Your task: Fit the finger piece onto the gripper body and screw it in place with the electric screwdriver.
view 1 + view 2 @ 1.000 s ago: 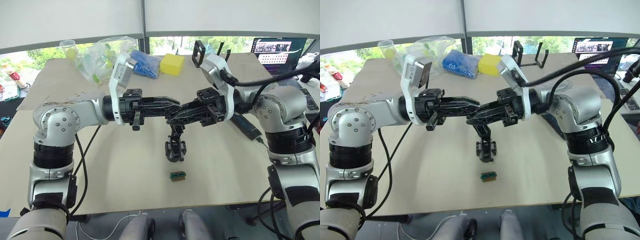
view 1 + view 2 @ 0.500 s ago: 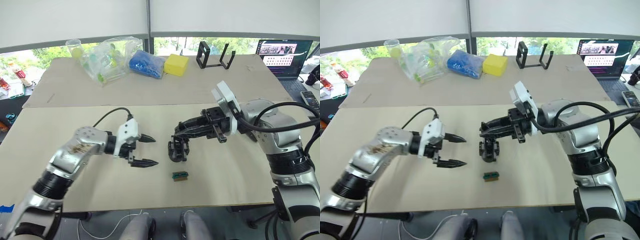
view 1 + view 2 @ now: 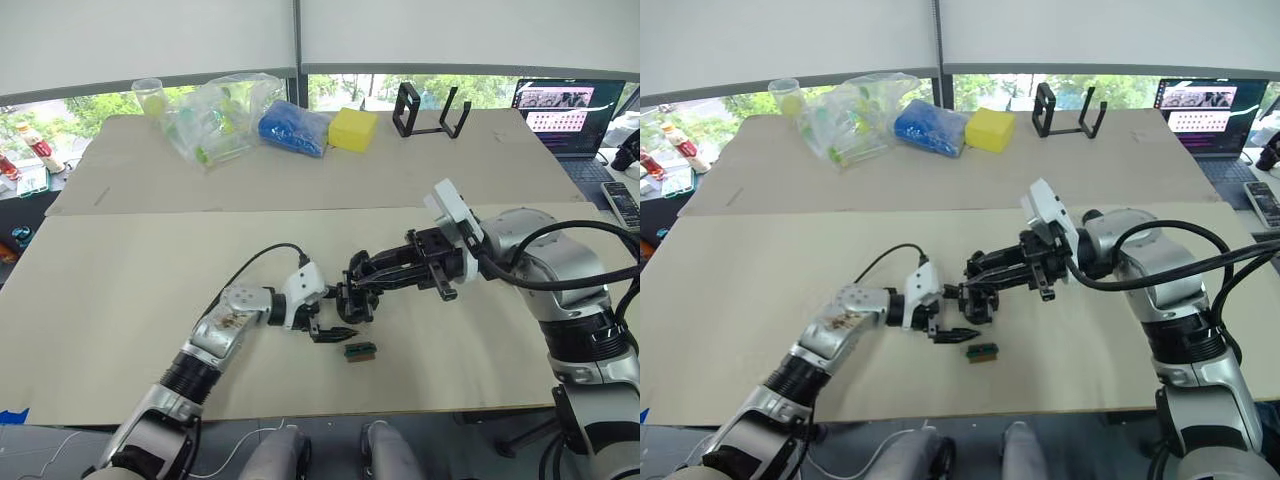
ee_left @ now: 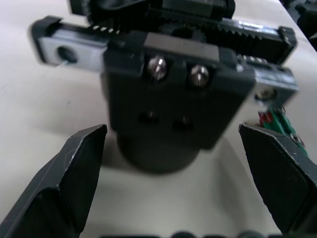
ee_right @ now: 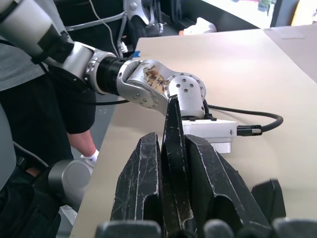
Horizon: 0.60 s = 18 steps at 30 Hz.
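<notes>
The gripper body (image 3: 355,303) stands on the tan table, a small black assembly on a round base; the left wrist view shows it close up (image 4: 173,94). My left gripper (image 3: 335,315) is low on the table just left of it, open, one finger on each side of the base. My right gripper (image 3: 358,280) reaches in from the right, just above the body. It is shut on the finger piece (image 5: 172,129), a thin black wedge pinched between its fingers (image 5: 143,163). The electric screwdriver is mostly hidden behind my right arm.
A small green block (image 3: 359,351) lies just in front of the gripper body. At the table's far side are a plastic bag (image 3: 215,115), a blue bag (image 3: 292,127), a yellow block (image 3: 353,128) and a black stand (image 3: 430,108). A laptop (image 3: 565,105) sits far right.
Both arms have come down from a raised pose. My left gripper has come down beside the gripper body. My right gripper has sunk onto the body's top.
</notes>
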Each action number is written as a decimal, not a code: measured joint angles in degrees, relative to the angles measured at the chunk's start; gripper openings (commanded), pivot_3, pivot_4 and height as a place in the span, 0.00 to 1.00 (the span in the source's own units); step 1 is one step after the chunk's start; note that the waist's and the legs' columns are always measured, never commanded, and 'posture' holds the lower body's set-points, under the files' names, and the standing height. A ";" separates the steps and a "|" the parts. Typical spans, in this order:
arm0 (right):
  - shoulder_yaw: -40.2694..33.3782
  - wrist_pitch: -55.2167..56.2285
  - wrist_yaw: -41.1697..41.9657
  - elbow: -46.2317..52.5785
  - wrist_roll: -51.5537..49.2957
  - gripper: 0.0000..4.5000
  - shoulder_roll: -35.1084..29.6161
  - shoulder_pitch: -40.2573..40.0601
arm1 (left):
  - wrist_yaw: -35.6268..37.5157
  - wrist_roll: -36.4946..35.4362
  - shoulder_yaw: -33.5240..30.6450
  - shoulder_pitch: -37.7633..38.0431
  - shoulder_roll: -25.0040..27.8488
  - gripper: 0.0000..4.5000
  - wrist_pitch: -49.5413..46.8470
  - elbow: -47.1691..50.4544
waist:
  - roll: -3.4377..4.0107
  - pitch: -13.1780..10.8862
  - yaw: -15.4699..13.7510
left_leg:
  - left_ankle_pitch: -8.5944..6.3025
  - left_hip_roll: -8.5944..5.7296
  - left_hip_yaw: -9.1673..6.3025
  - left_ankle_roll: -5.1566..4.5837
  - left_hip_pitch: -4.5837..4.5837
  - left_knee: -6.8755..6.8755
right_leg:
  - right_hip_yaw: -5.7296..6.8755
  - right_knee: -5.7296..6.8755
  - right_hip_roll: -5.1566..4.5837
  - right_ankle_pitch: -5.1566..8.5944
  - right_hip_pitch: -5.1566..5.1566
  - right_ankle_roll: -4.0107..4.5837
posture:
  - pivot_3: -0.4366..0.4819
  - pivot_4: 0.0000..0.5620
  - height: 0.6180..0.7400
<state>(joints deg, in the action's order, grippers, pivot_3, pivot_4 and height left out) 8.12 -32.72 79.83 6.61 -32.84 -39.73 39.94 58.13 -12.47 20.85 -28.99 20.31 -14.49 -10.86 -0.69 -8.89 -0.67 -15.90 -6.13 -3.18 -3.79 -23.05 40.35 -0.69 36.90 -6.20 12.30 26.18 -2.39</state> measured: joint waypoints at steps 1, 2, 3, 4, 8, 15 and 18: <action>0.00 0.00 -0.04 0.00 0.04 0.07 -0.05 -0.09 | -0.04 0.26 -0.03 0.00 -0.34 1.00 0.44 -0.23 | 0.00 0.00 0.00 | 0.00 0.00 0.00 0.00 0.00 0.00 | 0.00 0.00 0.00 0.00 0.00 0.00 | 0.48 0.27 0.98; 0.00 0.00 -0.05 0.05 0.05 0.07 -0.05 -0.14 | -0.04 0.53 -0.04 0.00 -0.82 1.00 0.76 -0.50 | 0.00 0.00 0.00 | 0.00 0.00 0.00 0.00 0.00 0.00 | 0.00 0.00 0.00 0.00 0.00 0.00 | 0.48 0.27 0.98; -0.01 0.38 -0.09 0.18 0.17 0.07 -0.04 -0.35 | -0.04 0.91 -0.05 -0.07 -1.37 1.00 1.18 -1.00 | 0.00 0.00 -0.04 | 0.00 -0.01 0.00 0.00 0.00 0.00 | 0.01 0.00 0.00 0.00 -0.01 0.00 | 0.48 0.27 0.98; 0.01 0.83 -0.10 0.27 0.28 0.07 -0.01 -0.62 | -0.03 1.01 -0.05 -0.13 -1.67 1.00 1.63 -1.37 | 0.00 0.00 -0.08 | 0.00 -0.01 0.00 0.00 0.00 0.02 | 0.01 0.00 0.00 0.00 -0.01 0.00 | 0.48 0.27 0.98; -0.05 10.01 -0.78 -0.35 3.36 0.07 3.12 -3.39 | 0.48 1.55 -0.44 -0.85 -2.48 0.71 4.22 -4.19 | -0.01 0.01 -0.01 | 0.00 -0.01 0.01 0.00 0.04 0.03 | 0.00 0.02 0.02 0.00 -0.03 0.00 | 0.48 0.27 0.98; 0.04 15.01 -0.17 -4.99 4.35 0.07 6.13 -5.12 | 4.37 3.02 -0.68 -3.89 -2.71 0.52 10.09 -10.68 | -0.01 0.01 -0.02 | 0.00 -0.02 0.01 0.00 0.06 0.06 | 0.04 0.07 0.03 0.00 -0.04 0.00 | 0.48 0.27 0.98; 0.30 16.18 -0.04 -6.36 4.72 0.07 7.56 -5.59 | 5.35 3.35 -0.78 -4.68 -2.99 0.52 11.41 -12.43 | -0.01 0.01 -0.03 | 0.00 -0.03 0.01 0.00 0.07 0.08 | 0.03 0.10 0.04 0.00 -0.06 0.00 | 0.48 0.27 0.98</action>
<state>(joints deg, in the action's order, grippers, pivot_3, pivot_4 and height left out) 8.43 -16.54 79.79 0.25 -28.11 -32.17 34.35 63.47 -9.12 20.07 -33.67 17.32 -3.08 -23.29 -0.70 -8.88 -0.70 -15.89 -6.16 -3.17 -3.80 -22.98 40.43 -0.66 37.00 -6.16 12.30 26.12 -2.39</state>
